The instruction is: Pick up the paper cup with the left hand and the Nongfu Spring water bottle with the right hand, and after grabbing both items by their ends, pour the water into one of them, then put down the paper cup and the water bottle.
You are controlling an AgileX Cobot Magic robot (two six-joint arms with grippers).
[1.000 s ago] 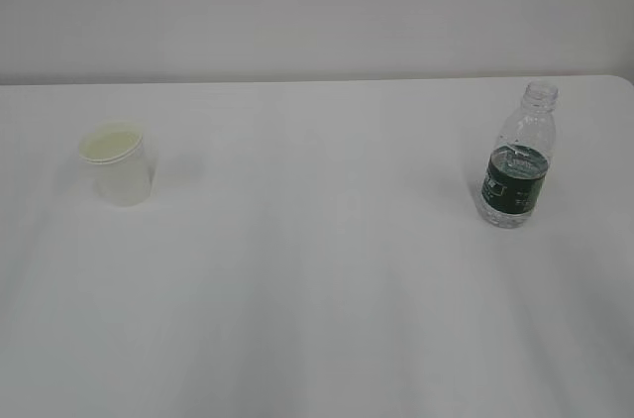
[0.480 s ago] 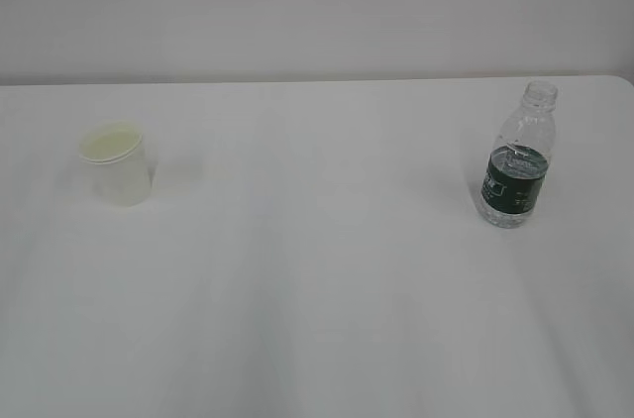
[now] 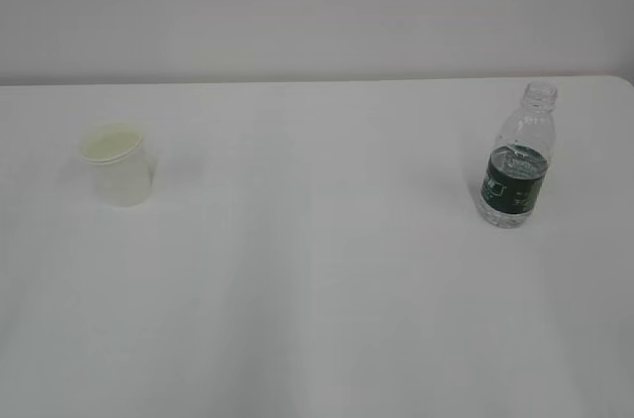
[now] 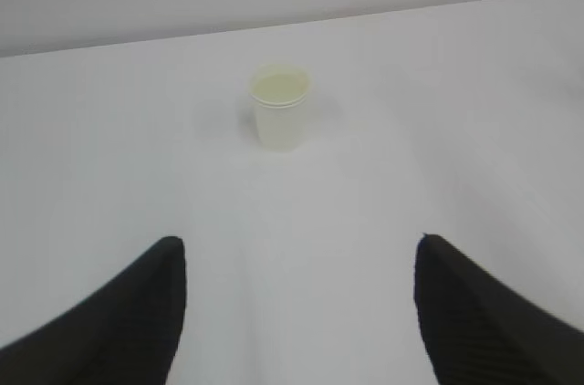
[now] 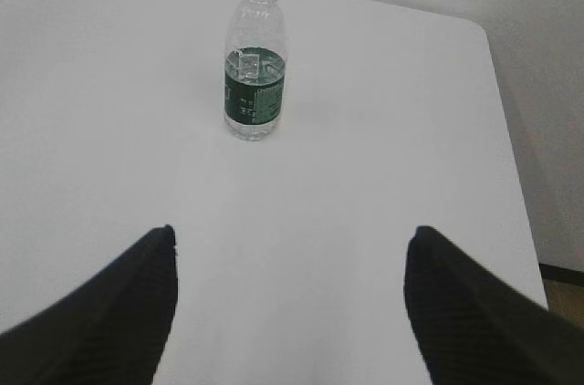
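The paper cup (image 3: 119,167) stands upright at the left of the white table; in the left wrist view the paper cup (image 4: 280,109) is straight ahead, well beyond my left gripper (image 4: 297,244), which is open with nothing between its fingers. The Nongfu Spring water bottle (image 3: 519,161) stands upright at the right, uncapped, with clear water in its lower part behind the dark green label. In the right wrist view the bottle (image 5: 255,60) is ahead and slightly left of my right gripper (image 5: 290,232), open and empty. Neither arm shows in the exterior view.
The white table (image 3: 317,319) ends at a far edge against a pale wall. Its right edge and rounded corner (image 5: 493,66) lie close to the bottle, with floor beyond.
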